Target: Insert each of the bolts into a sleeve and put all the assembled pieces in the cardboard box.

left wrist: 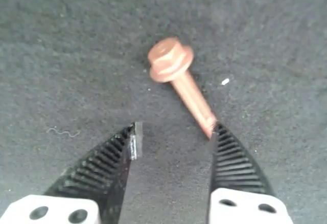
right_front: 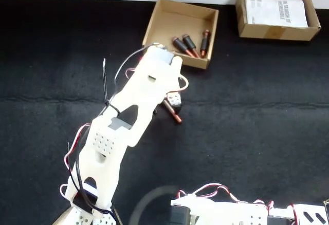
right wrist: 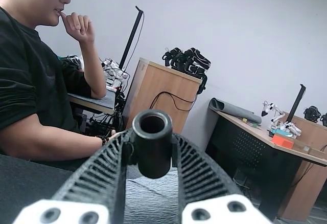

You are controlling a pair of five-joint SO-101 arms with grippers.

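- At the far middle of the mat, the box holds three assembled pieces lying side by side. That share of the task looks done.
- Nearer, mid-table, one bare bolt lies flat on the mat with no sleeve on it.
- Just above that bolt hangs the left gripper, jaws spread wide and holding nothing. One fingertip appears to touch the tip of the bolt's shank.
- At the near edge, the right gripper is clamped around a black sleeve, its open bore facing outward.
- Judged remaining: grasp the bolt, seat it in the sleeve, then place the pair in the box. This is likely the last piece.
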